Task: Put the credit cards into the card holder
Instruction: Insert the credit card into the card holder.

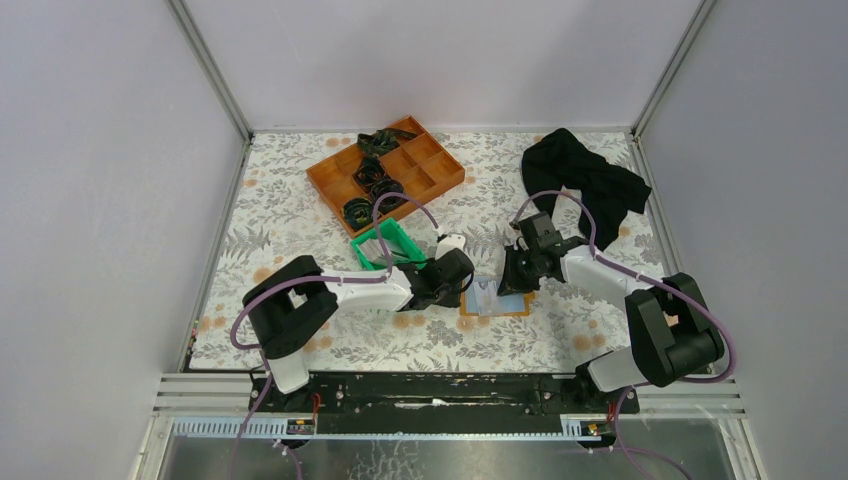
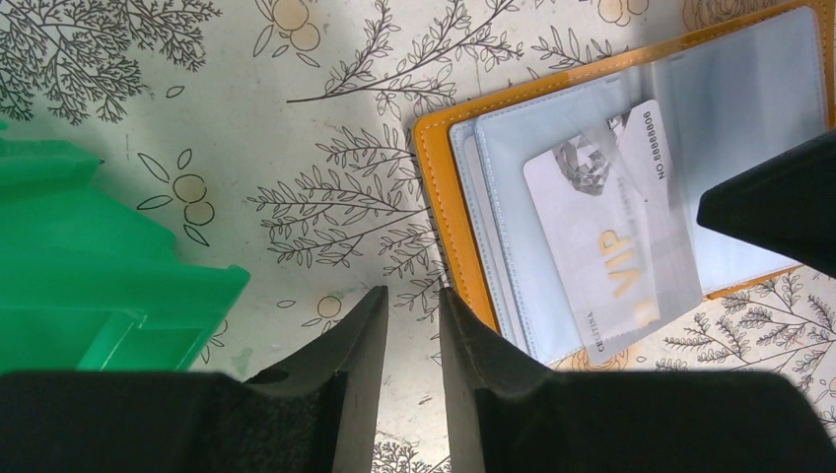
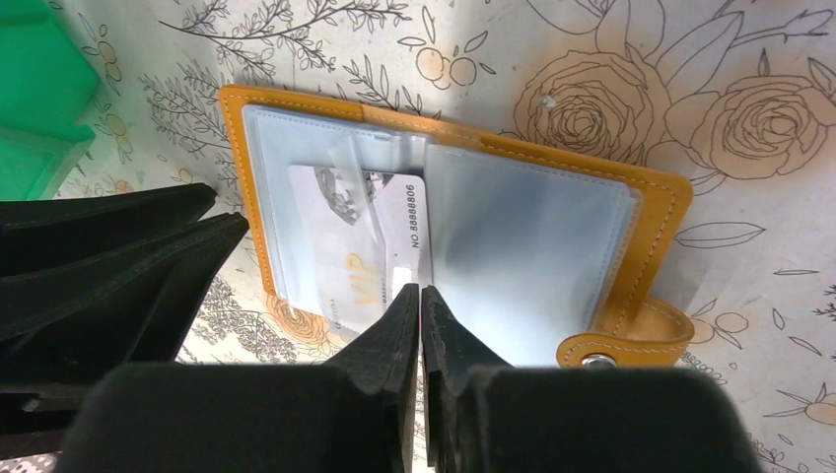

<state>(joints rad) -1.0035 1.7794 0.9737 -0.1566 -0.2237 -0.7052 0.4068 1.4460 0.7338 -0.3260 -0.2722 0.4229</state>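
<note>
Right wrist view: right gripper (image 3: 421, 293) jaws pressed together, tips over the near edge of the open card holder (image 3: 659, 197), just beside a whitish VIP credit card (image 3: 340, 232) lying partly under a clear sleeve. Whether anything thin is pinched cannot be told. Snap tab (image 3: 631, 340) shows here only.
Left wrist view: left gripper (image 2: 414, 301) jaws a narrow gap apart, empty, over the floral tablecloth (image 2: 296, 118) just beside the holder's orange edge; green bin (image 2: 89, 266) on the other side.
Top external view alone shows the orange compartment tray (image 1: 330, 180) and black cloth (image 1: 585, 180) farther back.
</note>
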